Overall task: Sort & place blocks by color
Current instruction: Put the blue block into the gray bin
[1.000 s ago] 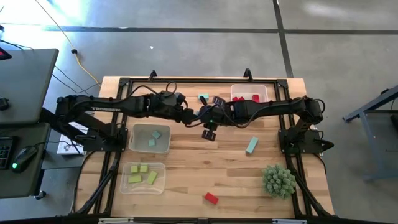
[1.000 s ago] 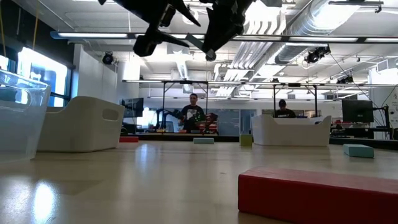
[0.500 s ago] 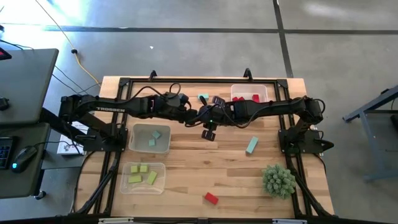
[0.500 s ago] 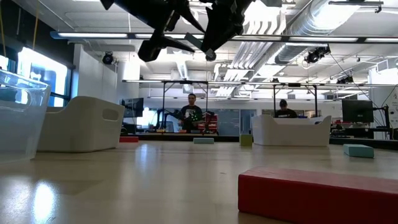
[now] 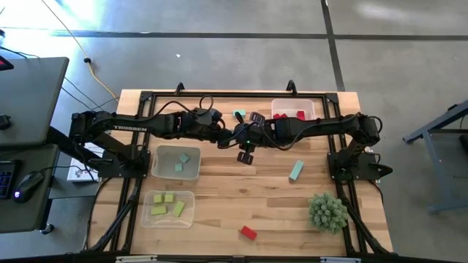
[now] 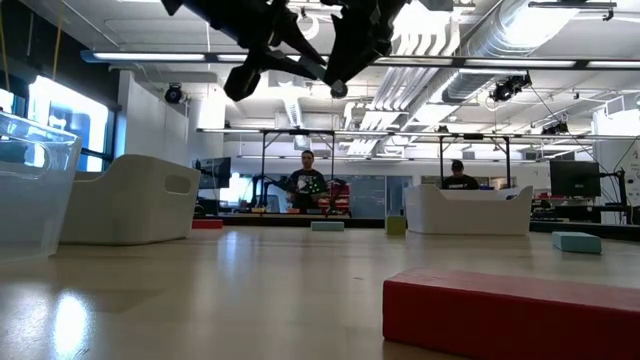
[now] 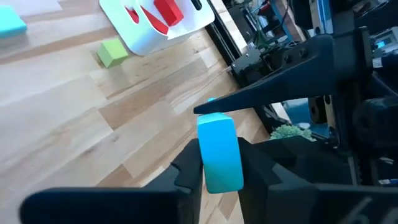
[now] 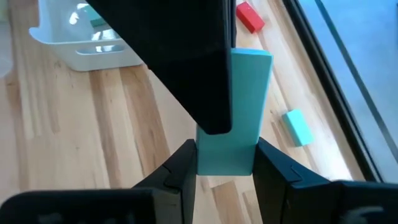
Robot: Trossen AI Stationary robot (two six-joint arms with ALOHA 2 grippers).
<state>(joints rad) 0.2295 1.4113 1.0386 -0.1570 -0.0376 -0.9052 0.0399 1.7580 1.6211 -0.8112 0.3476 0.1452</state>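
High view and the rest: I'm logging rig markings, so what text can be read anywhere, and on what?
"TROSSEN": white lettering on the left arm, barely legible in the high view.
Screens in the room behind the table in the low view: too small to read.
Nothing else legible.

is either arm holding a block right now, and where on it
Yes, one teal block, gripped at both ends in a handover: the right end effector clamps one end, the left end effector the other, above the table.

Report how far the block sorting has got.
Done: blocks lie in the red tray, teal tray and yellow-green tray. In hand: left pincer and right pincer both grip one teal bar. Left: loose teal block, red block, green block.
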